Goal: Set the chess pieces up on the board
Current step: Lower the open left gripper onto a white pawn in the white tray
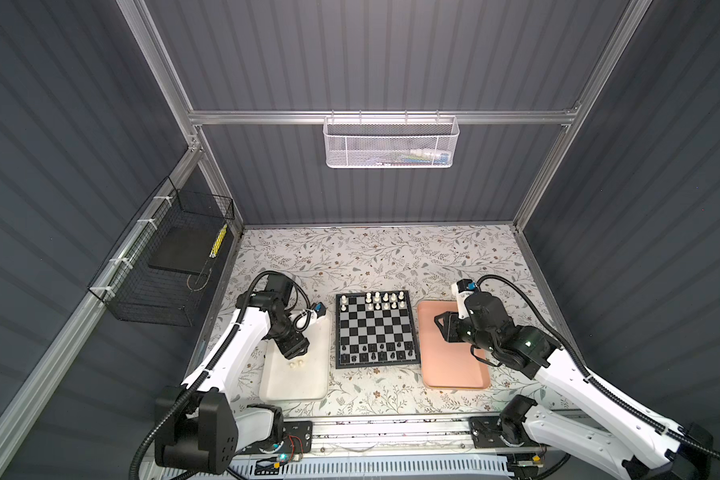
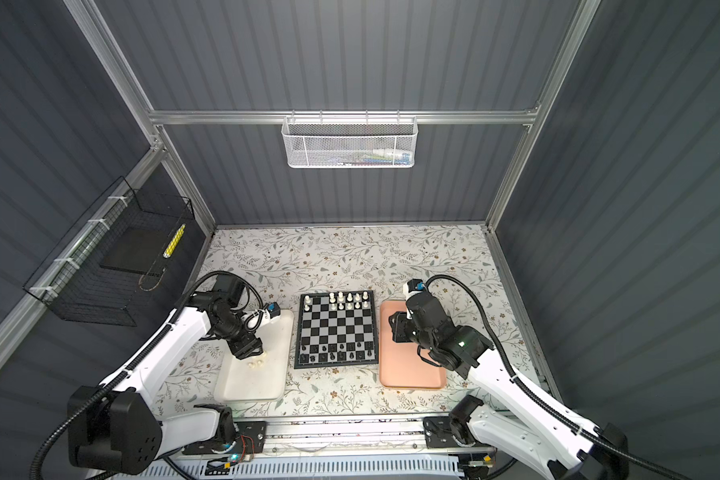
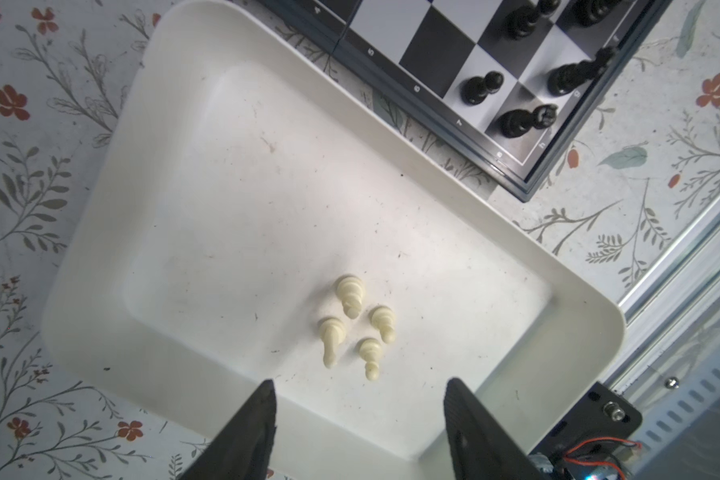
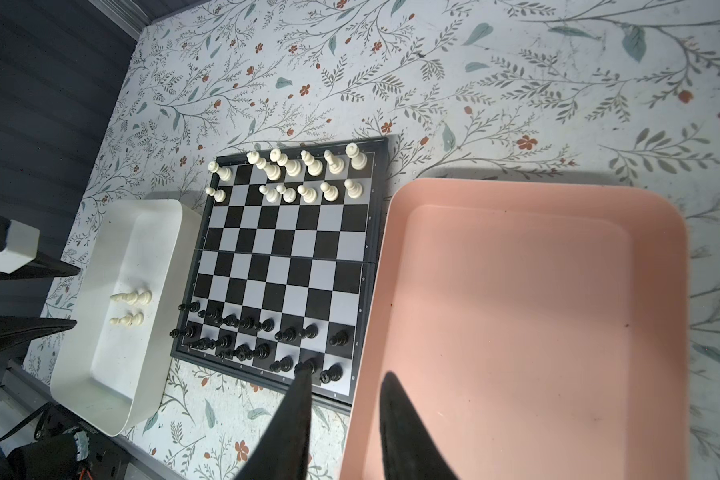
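Note:
The board [image 1: 374,328] lies in the middle of the table between two trays, seen in both top views. Cream-white chess pieces [image 1: 385,301] stand on its two far rows and black chess pieces [image 4: 242,328] fill its two near rows. Several more cream chess pieces [image 3: 350,295] stand upright in the white tray [image 3: 184,208]. My left gripper [image 3: 360,381] hangs open just above them, with nothing between its fingers. My right gripper [image 4: 348,372] hovers over the seam between the board's near right corner and the pink tray [image 4: 537,311], open by a narrow gap and holding nothing.
The pink tray [image 1: 454,374] holds nothing that shows. A white mesh basket [image 1: 390,143] hangs on the back wall and a black wire basket [image 1: 163,266] on the left wall. An aluminium rail [image 1: 391,428] runs along the table's front edge.

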`<state>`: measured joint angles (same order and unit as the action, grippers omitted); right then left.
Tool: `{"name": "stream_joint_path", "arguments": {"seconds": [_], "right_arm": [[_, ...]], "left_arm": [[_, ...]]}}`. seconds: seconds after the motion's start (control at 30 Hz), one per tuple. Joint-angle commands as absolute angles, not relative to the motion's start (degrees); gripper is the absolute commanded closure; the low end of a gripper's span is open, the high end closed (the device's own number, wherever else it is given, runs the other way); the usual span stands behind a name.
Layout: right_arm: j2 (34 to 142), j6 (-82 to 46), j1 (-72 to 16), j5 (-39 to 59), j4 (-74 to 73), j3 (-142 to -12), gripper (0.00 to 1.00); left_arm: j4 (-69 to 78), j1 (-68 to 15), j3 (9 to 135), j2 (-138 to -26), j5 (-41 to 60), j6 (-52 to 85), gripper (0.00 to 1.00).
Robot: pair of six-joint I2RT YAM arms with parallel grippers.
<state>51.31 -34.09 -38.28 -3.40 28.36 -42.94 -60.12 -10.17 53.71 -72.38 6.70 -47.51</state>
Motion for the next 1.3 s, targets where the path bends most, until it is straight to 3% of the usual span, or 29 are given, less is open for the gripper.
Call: {"name": "stream_joint_path", "arguments": {"seconds": [0.0,0.27,1.27], "right_arm": [[50.7,-34.1,-38.1,-3.9,29.1,-41.8,0.69],[51.2,-33.8,-38.1,-3.9,28.7,-41.1,0.69],[51.8,-32.9,-38.1,-4.2,29.1,-40.8,0.69]], "left_arm": [[-60.5,-10.7,53.3,-73.7,6.3,-47.6,0.39],[-58.9,-11.1,52.8,-76.8,4.7,-47.3,0.48],[-54.4,-14.3,50.4,-83.1,2.2,-44.5,0.56]]}}
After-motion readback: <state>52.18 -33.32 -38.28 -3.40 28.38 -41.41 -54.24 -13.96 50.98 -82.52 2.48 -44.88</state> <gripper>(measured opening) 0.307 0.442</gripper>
